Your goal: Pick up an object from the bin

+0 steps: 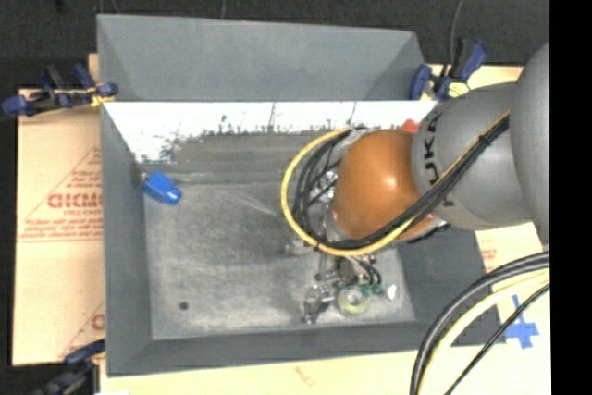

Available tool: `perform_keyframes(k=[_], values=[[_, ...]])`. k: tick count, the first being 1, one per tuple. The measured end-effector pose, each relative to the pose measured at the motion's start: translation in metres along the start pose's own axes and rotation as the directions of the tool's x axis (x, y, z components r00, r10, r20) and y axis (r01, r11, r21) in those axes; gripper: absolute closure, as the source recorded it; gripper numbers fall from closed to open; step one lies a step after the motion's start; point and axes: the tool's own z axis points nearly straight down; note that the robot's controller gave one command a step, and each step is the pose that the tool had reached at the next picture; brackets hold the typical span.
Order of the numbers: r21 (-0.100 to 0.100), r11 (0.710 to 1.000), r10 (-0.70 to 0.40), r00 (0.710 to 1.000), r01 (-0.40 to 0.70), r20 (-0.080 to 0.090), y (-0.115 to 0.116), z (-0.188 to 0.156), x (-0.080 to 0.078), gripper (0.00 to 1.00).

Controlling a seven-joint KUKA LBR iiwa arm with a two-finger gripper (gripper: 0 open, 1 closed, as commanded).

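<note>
At the bin's (222, 245) lower right, the gripper (335, 291) is hanging low, just beside a small pale round thing (352, 299); its grip state cannot be told. A blue piece (162, 189) is lying far left. Lifting is apparently still pending.

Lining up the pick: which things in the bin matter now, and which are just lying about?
Job in hand: gripper, down at the lower right of the bin; pale round green-flecked thing beside it.
Lying about: small blue thing, upper left of the floor; dark speck, lower left.
</note>
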Motion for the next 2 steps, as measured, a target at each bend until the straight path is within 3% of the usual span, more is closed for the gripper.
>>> perform_keyframes(k=[1,2], values=[[0.002,0.985,-0.171,0.985,0.171,0.003,-0.0803,0.0053,0.0199,0.00],[-0.002,0.985,-0.172,0.985,0.172,0.004,-0.0761,0.0051,0.0188,1.00]])
